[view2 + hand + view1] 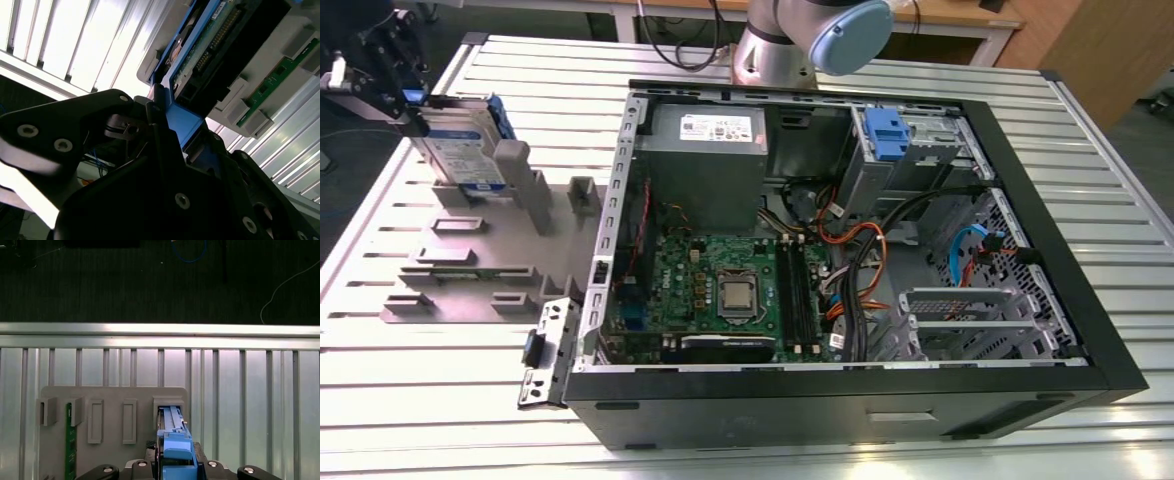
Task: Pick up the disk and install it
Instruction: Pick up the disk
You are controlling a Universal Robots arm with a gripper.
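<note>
Exterior view: the disk [464, 140] stands on edge in a slot of the grey holder plate [480, 250], near the far corner of the bench [440, 410] on the exterior view's left. The gripper [403, 100] sits at the disk's upper end, on the side towards the bench edge. The open computer case [854, 400] lies well apart, towards the exterior view's right.

Second wrist view: the disk's [200, 50] blue end rail runs straight into the gripper [180, 127]. The jaws look closed onto that rail from both sides, with no gap to be seen. The long axis points away from the jaws.

First wrist view: the disk [172, 427] shows edge-on, in line with the gripper [172, 457]. Its far end is seated in the holder plate's [110, 395] end slot.
</note>
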